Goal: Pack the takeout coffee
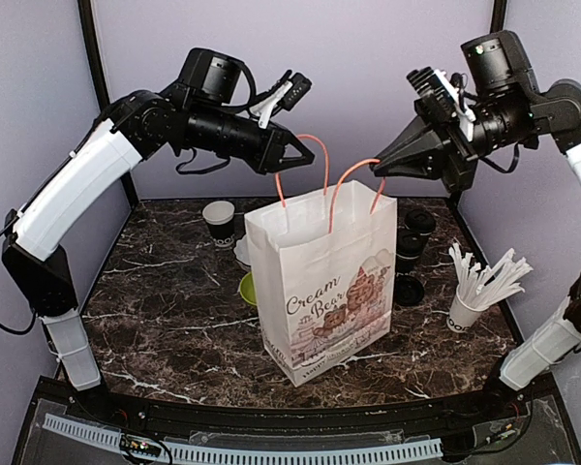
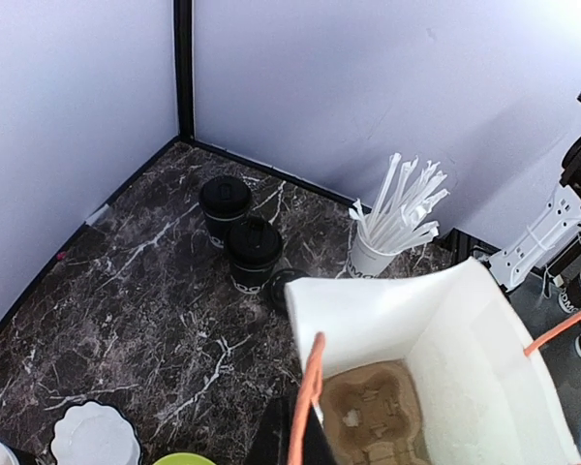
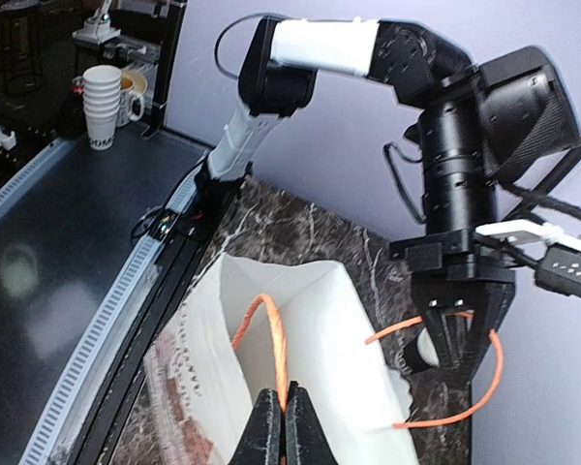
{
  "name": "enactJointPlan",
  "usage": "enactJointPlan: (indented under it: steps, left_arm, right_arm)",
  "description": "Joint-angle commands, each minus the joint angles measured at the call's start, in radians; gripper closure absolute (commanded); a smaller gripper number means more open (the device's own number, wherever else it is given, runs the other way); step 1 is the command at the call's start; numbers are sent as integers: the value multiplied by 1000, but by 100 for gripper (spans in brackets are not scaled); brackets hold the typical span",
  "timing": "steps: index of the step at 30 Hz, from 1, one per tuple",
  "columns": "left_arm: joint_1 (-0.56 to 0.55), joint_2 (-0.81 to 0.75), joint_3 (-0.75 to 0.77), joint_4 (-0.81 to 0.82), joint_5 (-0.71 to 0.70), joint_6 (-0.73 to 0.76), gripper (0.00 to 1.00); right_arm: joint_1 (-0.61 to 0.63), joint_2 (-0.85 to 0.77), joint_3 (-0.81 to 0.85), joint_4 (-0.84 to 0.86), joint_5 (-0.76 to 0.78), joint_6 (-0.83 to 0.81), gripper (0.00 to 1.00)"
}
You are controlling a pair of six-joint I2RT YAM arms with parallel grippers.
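Observation:
A white paper bag [image 1: 324, 281] with orange cord handles stands open at the table's middle. My left gripper [image 1: 303, 155] is shut on the far handle [image 2: 310, 387], and its dark fingers pinch the cord in the left wrist view. My right gripper [image 3: 284, 412] is shut on the near handle [image 3: 276, 339]. A brown cardboard cup carrier [image 2: 378, 417] lies at the bag's bottom. Two takeout coffee cups, black with black lids [image 2: 225, 199] [image 2: 254, 247], stand on the marble behind the bag's right side, also in the top view [image 1: 419, 223]. Neither gripper touches them.
A white cup of white sticks [image 1: 465, 310] stands right of the bag. A loose black lid [image 1: 408, 289] lies by the coffees. A lidless black cup [image 1: 218, 221] stands at the back left. A green dish [image 1: 247, 288] and a white scalloped piece [image 2: 95, 436] sit left of the bag.

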Motion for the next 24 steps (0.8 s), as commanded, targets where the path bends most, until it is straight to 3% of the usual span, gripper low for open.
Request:
enactJointPlan:
  steps: [1, 10, 24]
  left_arm:
    - [-4, -36, 110, -32, -13, -27, 100]
    - [-3, -46, 150, -75, -63, -5, 100]
    - [-3, -61, 45, -78, -84, 25, 99]
  right_arm:
    - [7, 25, 94, 126, -37, 99, 100]
    - [7, 47, 102, 175, -51, 128, 100]
    - [6, 36, 12, 185, -56, 116, 100]
